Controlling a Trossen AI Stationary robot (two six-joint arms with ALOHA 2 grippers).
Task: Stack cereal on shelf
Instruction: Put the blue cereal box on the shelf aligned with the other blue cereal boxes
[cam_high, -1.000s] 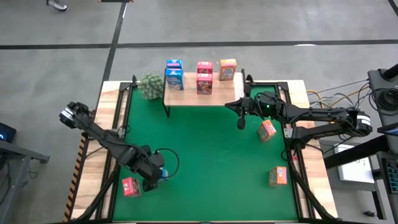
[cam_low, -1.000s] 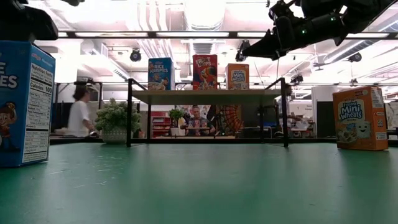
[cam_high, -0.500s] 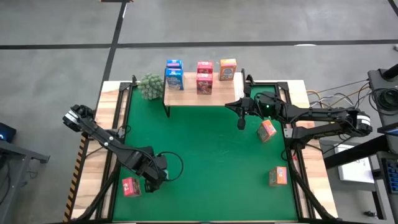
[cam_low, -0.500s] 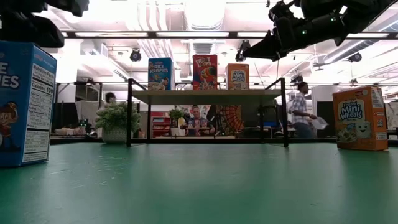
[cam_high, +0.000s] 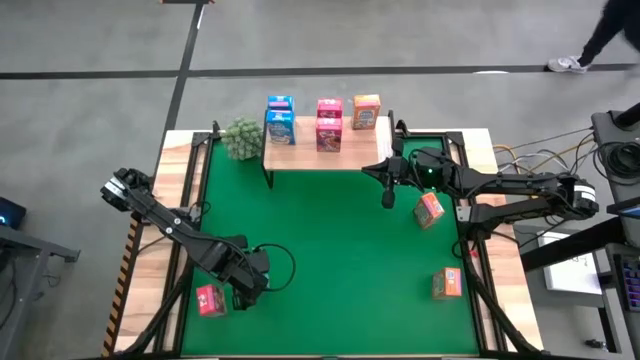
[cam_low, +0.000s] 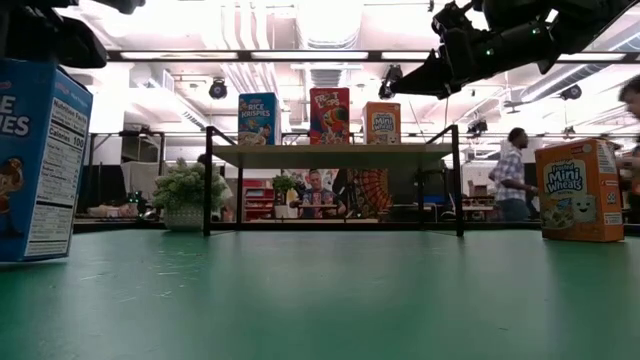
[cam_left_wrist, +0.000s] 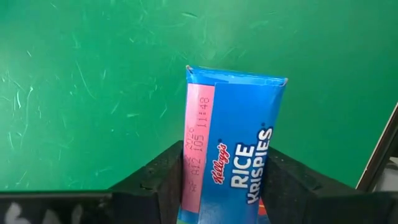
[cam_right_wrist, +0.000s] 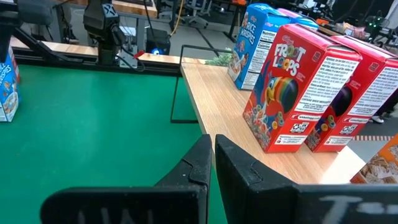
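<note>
My left gripper (cam_high: 244, 279) is near the table's near left, shut on a blue Rice Krispies cereal box (cam_left_wrist: 239, 124). The box stands upright at the left of the low view (cam_low: 35, 160). A pink-red box (cam_high: 210, 300) lies on the mat beside it. The wooden shelf (cam_high: 310, 157) at the far edge carries two blue, two pink-red and one orange box, standing on their bases. My right gripper (cam_high: 387, 196) is shut and empty. It hovers off the shelf's right front corner, above shelf height in the low view (cam_low: 388, 85). My left gripper pinches the blue box's upper end (cam_left_wrist: 193, 168) between its two fingers, one on each wide face. The fingers come from above and point down. The box is upright, with its base down at the green mat (cam_low: 30, 260).
Two orange Mini-Wheats boxes sit on the mat's right side, one (cam_high: 429, 209) by my right arm and one (cam_high: 446, 284) nearer. A green plant (cam_high: 241, 137) stands left of the shelf. Black frame rails edge the mat. People move in the room behind.
My left gripper has shifted slightly toward the table's near edge and turned a little with the blue box. The box shows more of its nutrition side in the low view. My right arm has kept still.
</note>
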